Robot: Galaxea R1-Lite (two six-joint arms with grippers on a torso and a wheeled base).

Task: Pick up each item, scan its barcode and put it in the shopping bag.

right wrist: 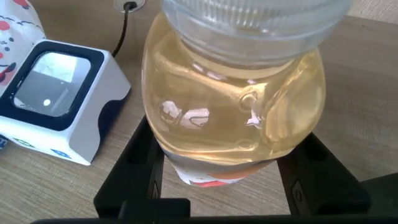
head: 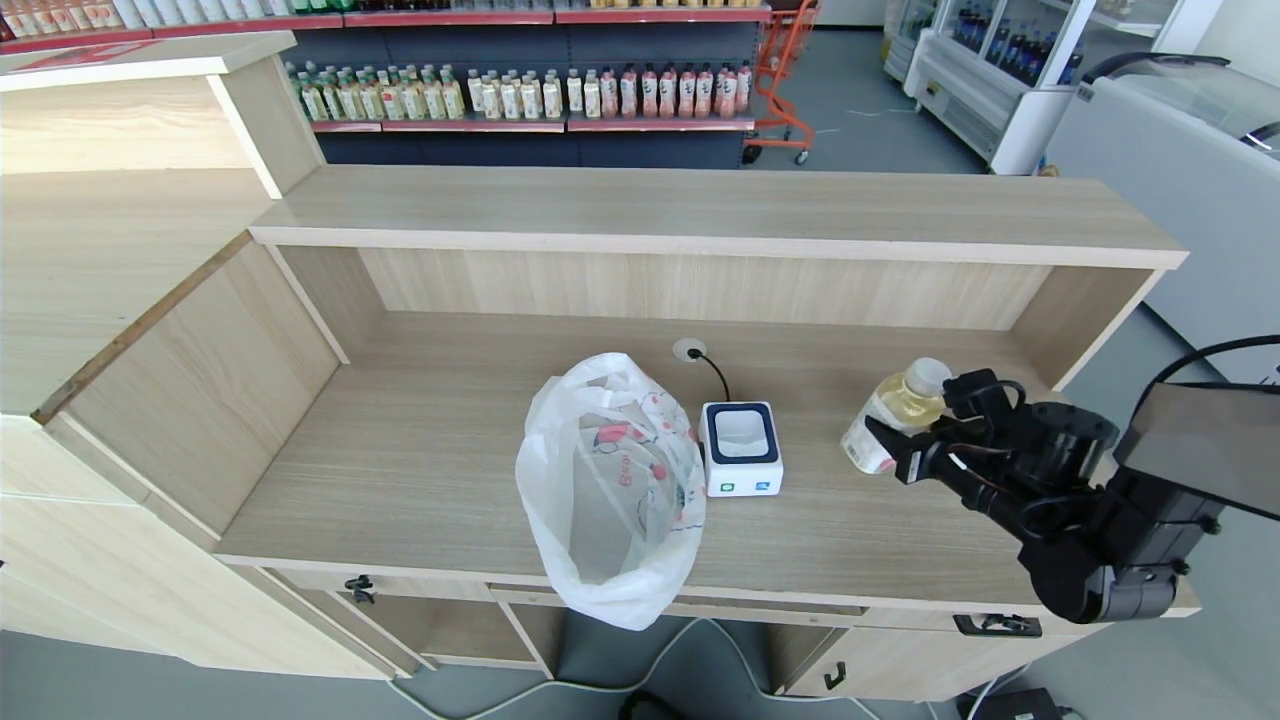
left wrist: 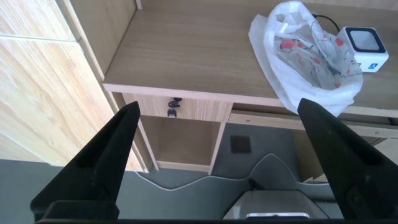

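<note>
A clear bottle (head: pixel 893 415) of yellow liquid with a white cap leans at the counter's right side. My right gripper (head: pixel 905 450) is shut on the bottle's lower part; in the right wrist view the bottle (right wrist: pixel 233 118) sits tight between the black fingers (right wrist: pixel 134 165). The white barcode scanner (head: pixel 741 448) stands mid-counter, left of the bottle, and its glass window (right wrist: pixel 53 84) faces up. A white shopping bag (head: pixel 610 480) stands open to the scanner's left, hanging over the front edge. My left gripper (left wrist: pixel 217 112) hangs open above and in front of the counter, left of the bag (left wrist: pixel 311 50).
The wooden counter (head: pixel 420 470) has a raised back ledge (head: pixel 700 215) and side walls. A black cable runs from the scanner to a hole (head: pixel 689 349) in the top. Drawers with a keyed lock (left wrist: pixel 175 106) sit under the front edge.
</note>
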